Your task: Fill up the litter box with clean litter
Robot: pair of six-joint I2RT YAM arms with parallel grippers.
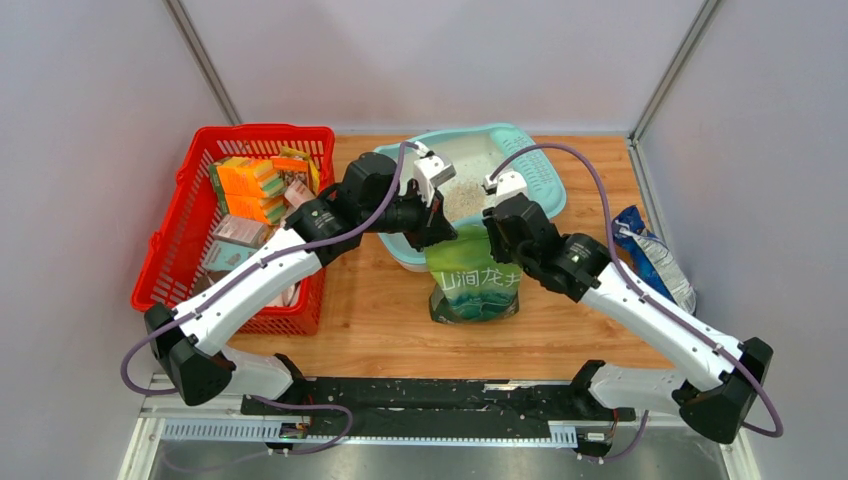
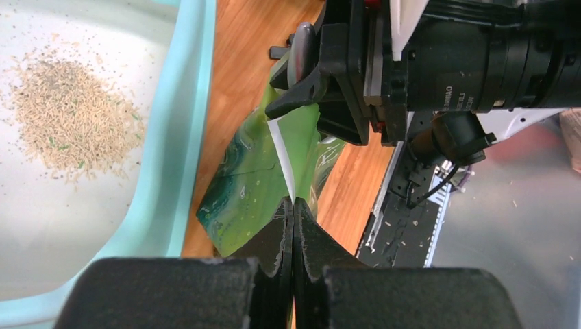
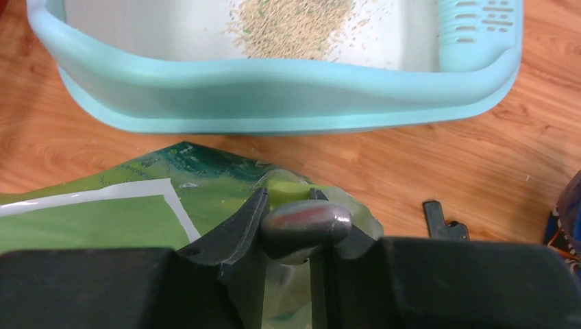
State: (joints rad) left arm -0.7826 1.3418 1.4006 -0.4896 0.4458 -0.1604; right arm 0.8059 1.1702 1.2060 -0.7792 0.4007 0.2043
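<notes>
Your litter box [image 1: 505, 130] lies lengthwise left-right, perforated end right; left end effector [image 2: 293, 205] pinches the green bag [image 2: 250, 171], right end effector [image 3: 288, 209] clamps a grey handle [image 3: 305, 223].

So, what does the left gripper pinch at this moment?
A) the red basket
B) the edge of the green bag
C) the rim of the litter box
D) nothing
B: the left wrist view shows the left gripper shut on the edge of the green bag, apart from the litter box rim.

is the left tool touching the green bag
Touching. The left wrist view shows the left tool shut on the green bag, pinching its top edge.
</notes>
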